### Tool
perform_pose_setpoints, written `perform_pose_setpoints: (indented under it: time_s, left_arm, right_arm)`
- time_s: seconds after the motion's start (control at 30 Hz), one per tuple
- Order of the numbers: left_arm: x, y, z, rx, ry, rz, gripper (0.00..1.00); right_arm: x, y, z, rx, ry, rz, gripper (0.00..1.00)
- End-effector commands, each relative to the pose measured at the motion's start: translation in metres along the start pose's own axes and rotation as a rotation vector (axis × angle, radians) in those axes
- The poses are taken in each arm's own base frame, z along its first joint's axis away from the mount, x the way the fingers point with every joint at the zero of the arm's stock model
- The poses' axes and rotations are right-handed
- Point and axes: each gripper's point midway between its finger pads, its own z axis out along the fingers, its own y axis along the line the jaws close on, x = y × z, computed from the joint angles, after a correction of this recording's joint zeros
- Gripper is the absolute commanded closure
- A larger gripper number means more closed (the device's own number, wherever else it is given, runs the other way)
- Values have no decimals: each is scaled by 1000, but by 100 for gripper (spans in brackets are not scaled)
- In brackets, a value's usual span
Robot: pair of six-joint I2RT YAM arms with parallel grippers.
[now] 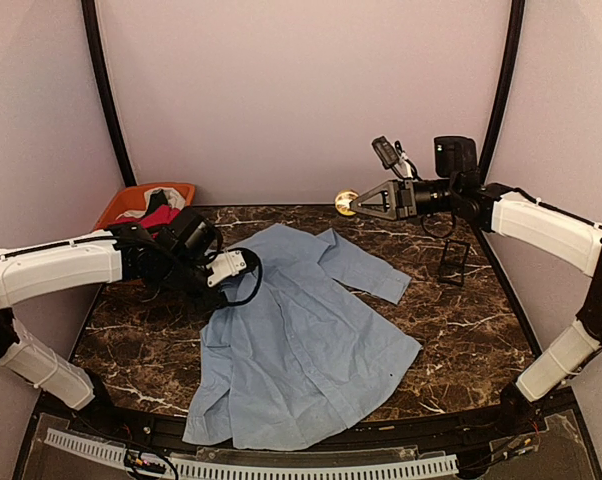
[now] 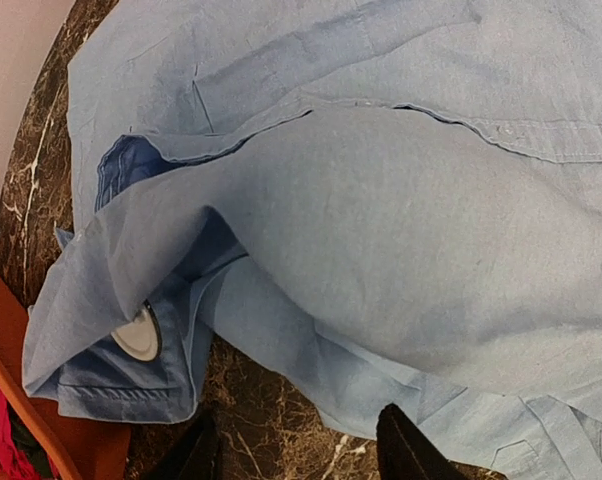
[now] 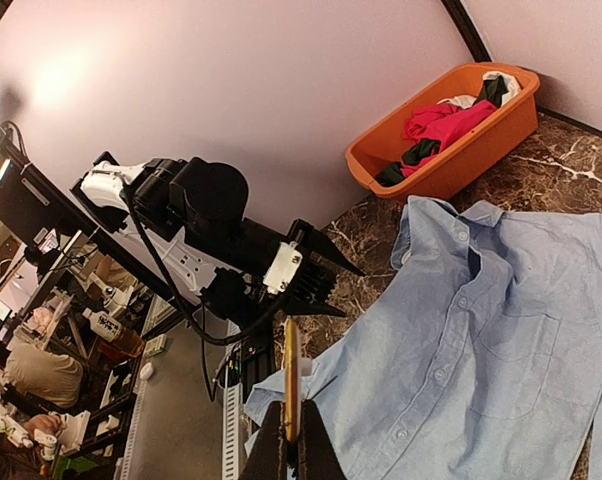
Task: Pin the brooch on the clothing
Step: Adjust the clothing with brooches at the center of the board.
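- The light blue long-sleeved button-up shirt (image 1: 301, 330) lay spread, front side up, in the middle of the dark marble table (image 1: 461, 330).
- The left gripper (image 1: 243, 268) was at the 10 o'clock edge of the shirt, with its fingers (image 2: 406, 450) apart and nothing between them.
- A white round disc (image 2: 138, 335) was partly under a fold of the fabric there.
- The right gripper (image 3: 291, 440) was raised above the table at 1 o'clock, well apart from the shirt, and clamped on the round gold brooch (image 3: 292, 380).
- An orange plastic basket (image 1: 121, 205) with red, black and white garments stood at 10 o'clock.
- A thin black rectangular frame (image 1: 453, 262) stood at 2 o'clock.
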Motion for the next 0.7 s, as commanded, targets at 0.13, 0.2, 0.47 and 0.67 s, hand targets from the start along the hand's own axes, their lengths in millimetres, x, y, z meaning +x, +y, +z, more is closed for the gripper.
perform_pose_setpoints:
  time_s: [0.13, 0.2, 0.47, 0.67]
  left_arm:
    - [-13, 19, 30, -98, 13, 11, 47]
    - [-18, 25, 41, -119, 41, 26, 48]
    - [-88, 22, 41, -34, -213, -36, 46]
    - [-72, 7, 93, 22, -70, -32, 41]
  right_arm:
    - [-4, 14, -4, -15, -21, -37, 100]
    - [-4, 17, -4, -16, -23, -41, 100]
    - [-2, 17, -5, -16, -21, -42, 100]
    - [-4, 22, -5, -28, -20, -54, 100]
